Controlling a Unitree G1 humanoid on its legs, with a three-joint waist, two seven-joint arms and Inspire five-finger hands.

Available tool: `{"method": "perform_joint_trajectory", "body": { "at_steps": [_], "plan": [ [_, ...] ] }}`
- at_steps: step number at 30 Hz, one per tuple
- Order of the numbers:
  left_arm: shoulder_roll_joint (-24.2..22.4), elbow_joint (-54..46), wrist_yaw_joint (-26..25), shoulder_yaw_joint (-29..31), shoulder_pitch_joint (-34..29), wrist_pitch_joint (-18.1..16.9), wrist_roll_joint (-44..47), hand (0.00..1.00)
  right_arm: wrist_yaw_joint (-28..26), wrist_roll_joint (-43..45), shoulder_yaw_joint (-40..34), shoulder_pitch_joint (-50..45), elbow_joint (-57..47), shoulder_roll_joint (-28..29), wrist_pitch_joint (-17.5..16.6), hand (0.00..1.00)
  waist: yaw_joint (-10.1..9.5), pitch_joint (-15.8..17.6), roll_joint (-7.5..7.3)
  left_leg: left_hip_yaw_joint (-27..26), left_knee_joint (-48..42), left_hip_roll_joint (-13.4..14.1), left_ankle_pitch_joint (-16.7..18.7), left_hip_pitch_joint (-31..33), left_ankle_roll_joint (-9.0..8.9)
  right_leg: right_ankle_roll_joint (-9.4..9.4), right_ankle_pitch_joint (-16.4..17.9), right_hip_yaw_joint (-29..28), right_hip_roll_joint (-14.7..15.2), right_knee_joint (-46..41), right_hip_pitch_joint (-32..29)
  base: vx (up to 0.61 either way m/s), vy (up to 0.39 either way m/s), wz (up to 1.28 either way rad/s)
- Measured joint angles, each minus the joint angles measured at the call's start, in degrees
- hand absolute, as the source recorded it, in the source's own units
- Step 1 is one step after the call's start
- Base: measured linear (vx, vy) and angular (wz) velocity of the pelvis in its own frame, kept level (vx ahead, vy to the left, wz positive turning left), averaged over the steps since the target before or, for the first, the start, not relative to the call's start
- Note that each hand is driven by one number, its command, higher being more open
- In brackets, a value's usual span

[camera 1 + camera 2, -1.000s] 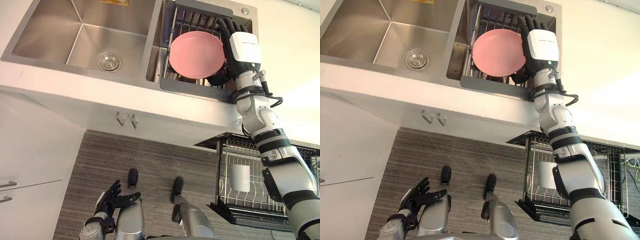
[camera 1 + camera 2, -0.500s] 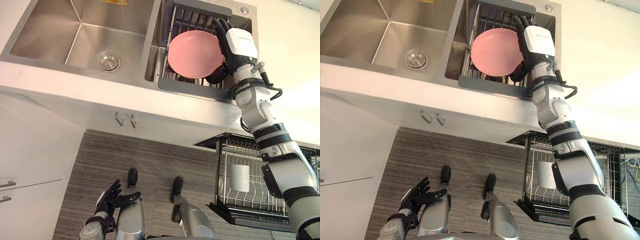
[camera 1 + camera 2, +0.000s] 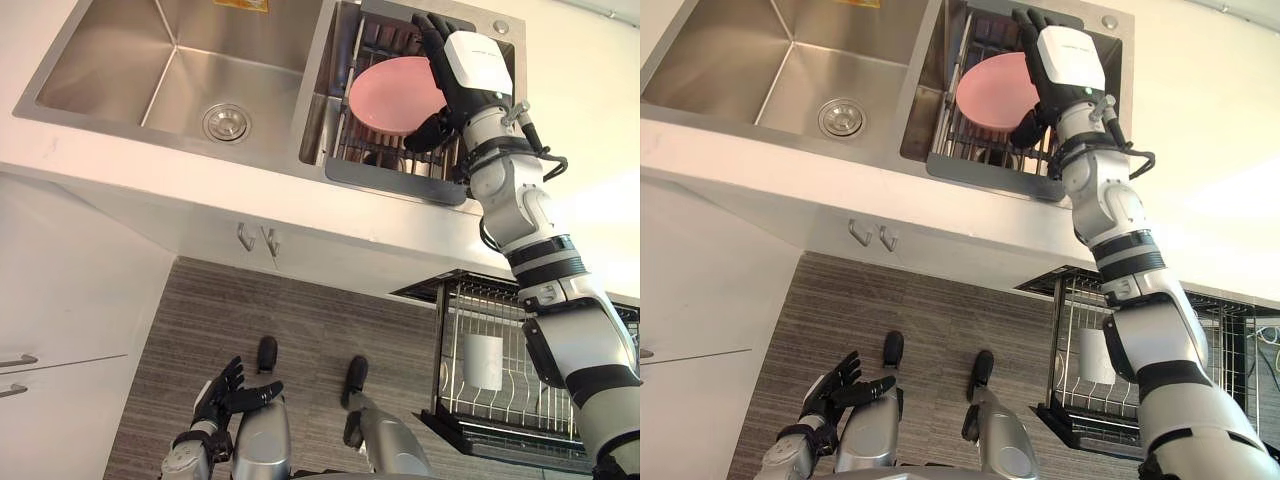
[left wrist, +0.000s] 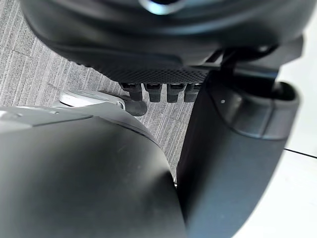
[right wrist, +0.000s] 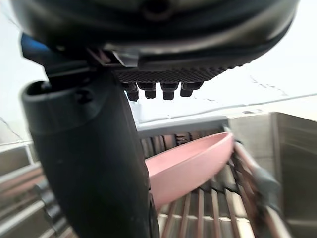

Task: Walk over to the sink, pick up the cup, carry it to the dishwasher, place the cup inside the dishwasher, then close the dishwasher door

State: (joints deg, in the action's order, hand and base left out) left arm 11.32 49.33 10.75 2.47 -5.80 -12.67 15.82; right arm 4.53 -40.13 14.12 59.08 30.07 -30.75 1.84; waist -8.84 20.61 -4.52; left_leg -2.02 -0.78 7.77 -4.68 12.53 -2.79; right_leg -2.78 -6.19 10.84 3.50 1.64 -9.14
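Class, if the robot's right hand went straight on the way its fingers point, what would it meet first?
Probably the wire rack at its far rim, though depth is unclear. The right hand lies alongside the pink plate and is not aimed into it.

One pink plate (image 3: 395, 95) stands against the right hand (image 3: 470, 70), in one wire rack (image 3: 385, 158) beneath it. One sink (image 3: 120, 70) has two basins; the basin away from the hand has one drain (image 3: 226, 122). Two hooks (image 3: 245, 237) hang below the counter. One white cup (image 3: 483, 360) sits in one dishwasher rack (image 3: 500, 432), well below the hand.
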Motion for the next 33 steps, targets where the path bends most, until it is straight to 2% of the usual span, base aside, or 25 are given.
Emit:
{"method": "perform_joint_trajectory", "body": {
  "at_steps": [7, 21, 27, 28, 33],
  "plan": [
    [0.0, 0.0, 0.0, 0.0, 0.0, 0.0, 0.0, 1.0, 0.4, 0.0, 0.1, 0.1, 0.0, 1.7, 0.0, 1.0, -0.15, 0.0, -0.01, 0.1, 0.0, -0.1, 0.0, 0.0, 0.01, -0.01, 0.0, 0.1, 0.4, 0.0, 0.0, 0.0, 0.0, 0.0],
    [0.0, 0.1, 0.0, -0.1, 0.1, -0.1, 1.2, 1.0, 4.9, -0.5, 2.2, 0.4, 4.1, 1.7, -0.1, 1.0, -0.35, 0.2, -0.07, 0.7, -0.1, -0.5, 0.0, 1.3, 0.05, -0.3, 0.2, 0.9, 0.7, -0.2, -0.8, 0.0, 0.0, 0.01],
    [0.5, 0.1, 0.1, -0.3, 1.4, -0.4, 1.3, 1.0, 8.3, -0.5, 2.2, 2.3, 6.2, 1.3, -0.3, 1.0, -0.2, 2.2, -0.08, 1.3, -1.3, -0.6, 0.4, 2.3, 0.28, -0.33, 0.2, 1.3, 0.8, -0.6, -1.2, -0.01, -0.001, 0.03],
    [0.6, 0.0, 0.1, -0.4, 1.4, -0.4, 1.3, 1.0, 8.7, -0.5, 2.2, 2.5, 6.4, 1.2, -0.4, 0.0, -0.21, 2.2, -0.08, 1.3, -1.5, -0.6, 0.4, 2.6, 0.28, -0.34, 0.3, 1.3, 0.8, -0.7, -1.4, 0.0, 0.0, 0.0],
    [0.9, 0.1, 0.5, -0.8, 1.6, -0.6, 2.3, 1.0, 9.3, -0.4, 2.2, 3.1, 7.7, 0.3, -0.1, 0.0, -0.21, 2.2, -0.09, 1.3, -1.9, -0.7, 0.4, 3.3, 0.28, -0.34, 0.3, 1.3, 0.8, -1.0, -2.1, 0.0, 0.0, 0.0]
  ]
}}
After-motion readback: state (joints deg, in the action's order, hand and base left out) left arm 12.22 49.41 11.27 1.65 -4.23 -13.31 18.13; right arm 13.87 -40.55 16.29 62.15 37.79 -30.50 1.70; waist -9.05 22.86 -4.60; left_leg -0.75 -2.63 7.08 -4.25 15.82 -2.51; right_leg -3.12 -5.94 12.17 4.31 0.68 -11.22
